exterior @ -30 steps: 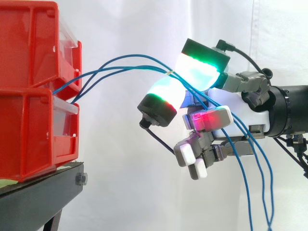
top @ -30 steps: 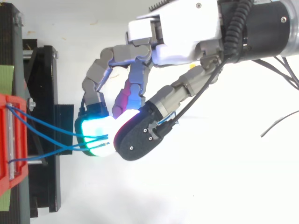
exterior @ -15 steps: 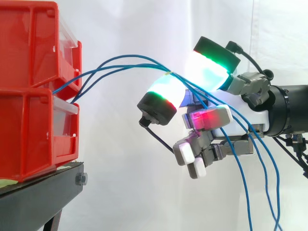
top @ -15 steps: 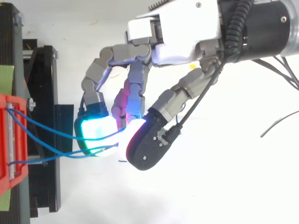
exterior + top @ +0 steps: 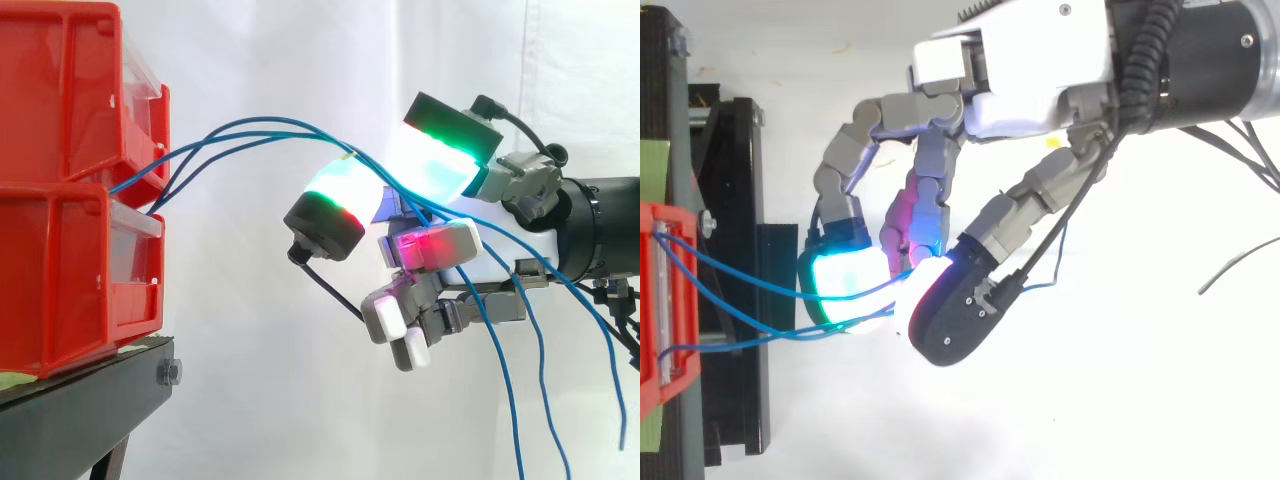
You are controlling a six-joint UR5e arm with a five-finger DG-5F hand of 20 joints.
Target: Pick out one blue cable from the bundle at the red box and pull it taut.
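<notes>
At the front face of the red bins (image 5: 60, 200), where the upper bin sits on the lower, the blue cables (image 5: 250, 128) leave the stack as a loose bundle. They rise in a shallow arc and run out past the edge of the black stand (image 5: 90, 390). They then pass through the hand (image 5: 1030, 70) and hang freely on its far side, before the white curtain (image 5: 300, 60).

Long axis of the bundle: roughly level, from bins to hand, in line with the arm. The bowed span and drooping tails indicate slack; no cable is taut yet.

Hand state: cannot be determined. The cables cross the hand, but neither view shows whether one is clamped or merely resting there, nor whether one cable is separated from the rest.

Hand position: beyond the stand's edge, well apart from the bins, about level with the seam between them. The bundle's fixed end lies directly ahead of the hand.

Judgement: tension calls for a secure hold on one cable, then travel straight back along the cable axis, away from the bins. An off-axis pull would likely drag the neighbouring cables.
</notes>
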